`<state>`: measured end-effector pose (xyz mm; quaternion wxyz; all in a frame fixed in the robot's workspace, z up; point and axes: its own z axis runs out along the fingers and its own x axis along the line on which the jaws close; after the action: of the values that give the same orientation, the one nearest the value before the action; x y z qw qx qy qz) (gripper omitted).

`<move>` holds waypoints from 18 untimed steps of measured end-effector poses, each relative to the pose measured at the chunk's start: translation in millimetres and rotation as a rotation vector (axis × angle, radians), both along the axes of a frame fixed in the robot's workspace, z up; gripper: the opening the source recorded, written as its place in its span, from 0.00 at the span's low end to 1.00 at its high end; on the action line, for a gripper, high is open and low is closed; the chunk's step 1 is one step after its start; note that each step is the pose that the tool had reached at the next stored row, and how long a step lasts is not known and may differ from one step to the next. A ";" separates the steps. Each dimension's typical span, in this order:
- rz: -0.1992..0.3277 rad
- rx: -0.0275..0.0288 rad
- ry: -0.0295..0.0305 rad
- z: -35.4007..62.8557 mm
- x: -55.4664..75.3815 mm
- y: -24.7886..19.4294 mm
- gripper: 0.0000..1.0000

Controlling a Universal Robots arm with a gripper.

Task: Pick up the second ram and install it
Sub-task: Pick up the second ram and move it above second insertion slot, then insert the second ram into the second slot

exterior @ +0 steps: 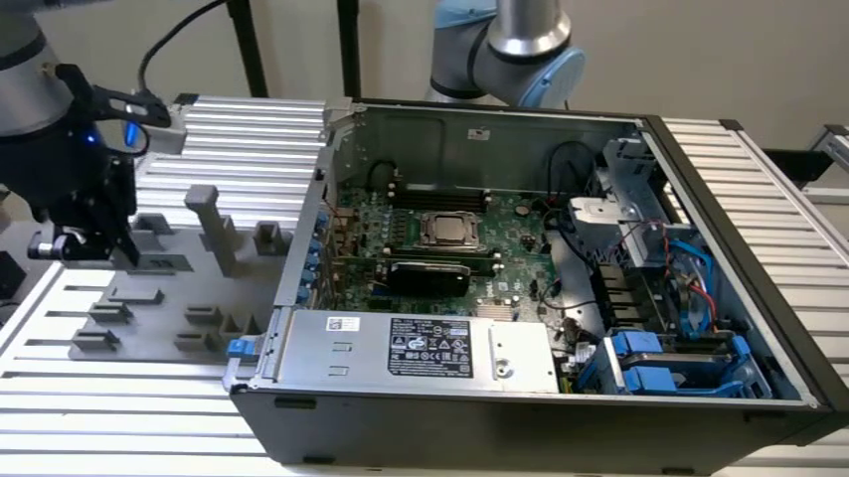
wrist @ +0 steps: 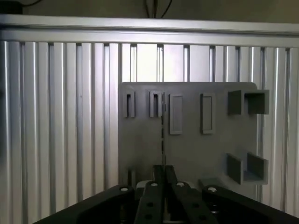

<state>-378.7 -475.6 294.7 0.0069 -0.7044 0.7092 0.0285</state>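
You have the tool (wrist: 163,169) closed down to a narrow gap on the second ram (wrist: 162,135), which the wrist view shows edge-on as a thin dark strip running out from between the fingertips over the grey fixture tray (wrist: 201,149). The stick's far end is clear of the tray slots. In the exterior view the tool (exterior: 122,248) stands over the tray at the exterior view's left, on the ribbed counter (exterior: 119,397), well apart from the open computer case (exterior: 398,417) and its motherboard (exterior: 511,224).
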 end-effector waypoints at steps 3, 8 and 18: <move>0.000 -0.0021 0.0000 13.9 5.0 0.0 0.00; 0.000 -0.0039 0.0001 36.7 16.8 0.0 0.00; 0.000 -0.0046 0.0000 82.0 56.1 0.0 0.00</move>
<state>-322.7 -475.6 376.7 0.0053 -0.7044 0.7092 0.0269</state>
